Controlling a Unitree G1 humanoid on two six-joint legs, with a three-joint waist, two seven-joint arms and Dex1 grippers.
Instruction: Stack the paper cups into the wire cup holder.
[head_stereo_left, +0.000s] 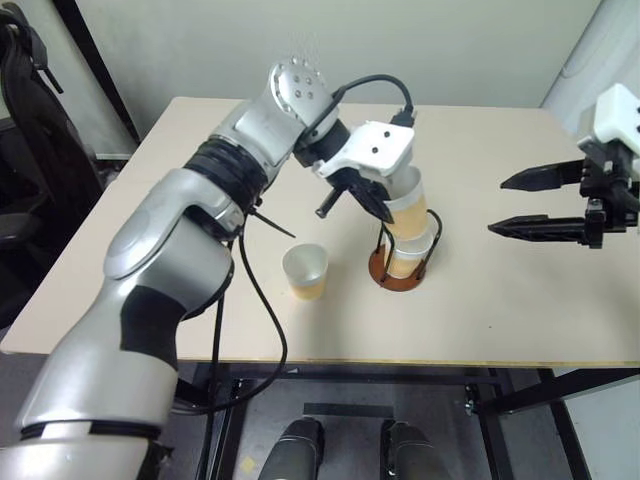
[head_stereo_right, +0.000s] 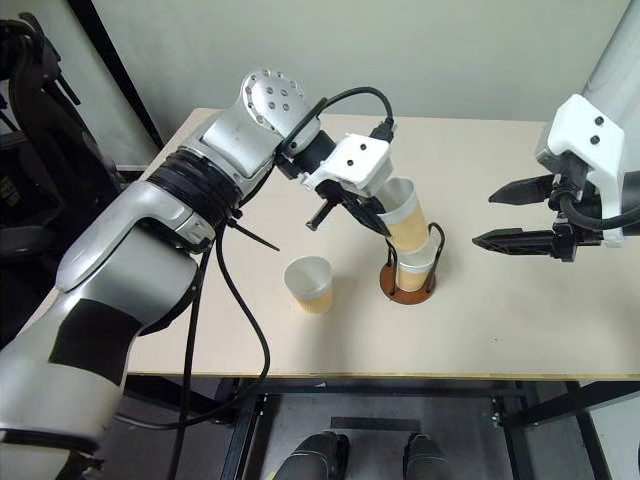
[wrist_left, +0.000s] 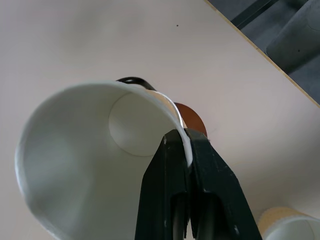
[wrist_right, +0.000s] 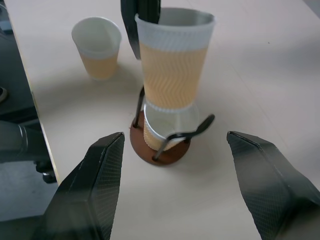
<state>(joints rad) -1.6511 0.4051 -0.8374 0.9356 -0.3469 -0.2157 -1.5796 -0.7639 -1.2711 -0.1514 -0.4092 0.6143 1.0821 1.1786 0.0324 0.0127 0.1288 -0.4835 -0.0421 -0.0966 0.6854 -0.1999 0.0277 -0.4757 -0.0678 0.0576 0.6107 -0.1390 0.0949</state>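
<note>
The left gripper (head_stereo_right: 352, 216) is pinching the rim of a paper cup (wrist_right: 172, 70), seemingly nesting it into the cup (wrist_right: 161, 131) seated in the wire cup holder (wrist_right: 161, 150) below. Next: lowering, releasing. Right gripper (head_stereo_left: 520, 204) is waiting agape beside; third cup (head_stereo_left: 305, 271) standing nearby.

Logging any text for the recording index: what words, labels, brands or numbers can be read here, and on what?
None. The paper cups carry only an embossed zigzag pattern, no print. The wire cup holder and the table bear no lettering.
</note>
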